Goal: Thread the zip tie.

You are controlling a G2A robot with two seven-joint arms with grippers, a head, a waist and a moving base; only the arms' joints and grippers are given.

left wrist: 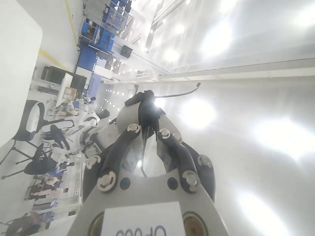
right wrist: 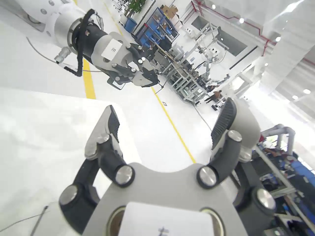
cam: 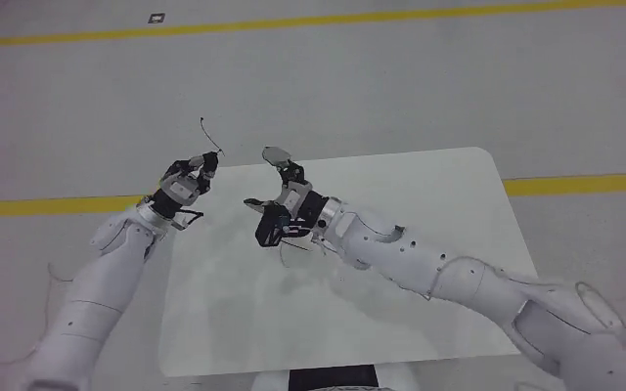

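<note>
A thin black zip tie (left wrist: pixel 177 95) is pinched in my left gripper (left wrist: pixel 146 96), which is shut on it. Its free end curves out past the fingertips, and its other part runs back between the fingers. In the top view the left gripper (cam: pixel 207 161) is raised just off the table's far left corner, with the zip tie (cam: pixel 208 132) pointing away from it. My right gripper (cam: pixel 267 181) stands wide open with nothing in it, a short way to the right of the left one and facing it. The right wrist view shows its fingers (right wrist: pixel 110 121) spread and the left gripper (right wrist: pixel 147 77) beyond them.
The white table (cam: pixel 411 293) lies under the right arm, its rounded far left corner (right wrist: pixel 110 104) by the left gripper. A thin grey strand (right wrist: pixel 40 213) lies on the table near the right wrist. Yellow floor lines (cam: pixel 293 21) run beyond the table.
</note>
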